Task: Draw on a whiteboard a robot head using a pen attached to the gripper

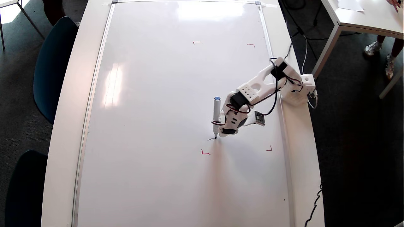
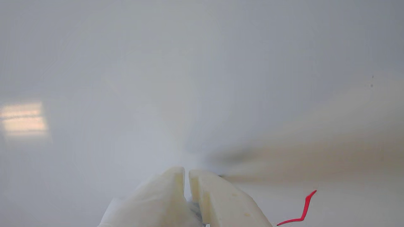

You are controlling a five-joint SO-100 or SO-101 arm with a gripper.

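The whiteboard (image 1: 164,94) fills the table and carries red corner marks (image 1: 205,153). My white gripper (image 1: 223,134) hovers low over the board, just above the lower-left red mark. The pen (image 1: 216,116), white-grey with a blue cap, is fixed along the gripper's left side, its dark tip touching the board. A short dark stroke (image 1: 210,139) lies left of the tip; no robot head outline shows. In the wrist view the gripper (image 2: 187,171) has its jaws together with a thin slit. The board (image 2: 189,78) lies beyond it, with one red mark (image 2: 300,211) at the right.
The arm's base (image 1: 298,91) sits on the right table rim (image 1: 303,164), with cables trailing off. Dark chairs (image 1: 53,63) stand at the left. Another white table (image 1: 363,15) and a person's feet (image 1: 375,47) are at the top right.
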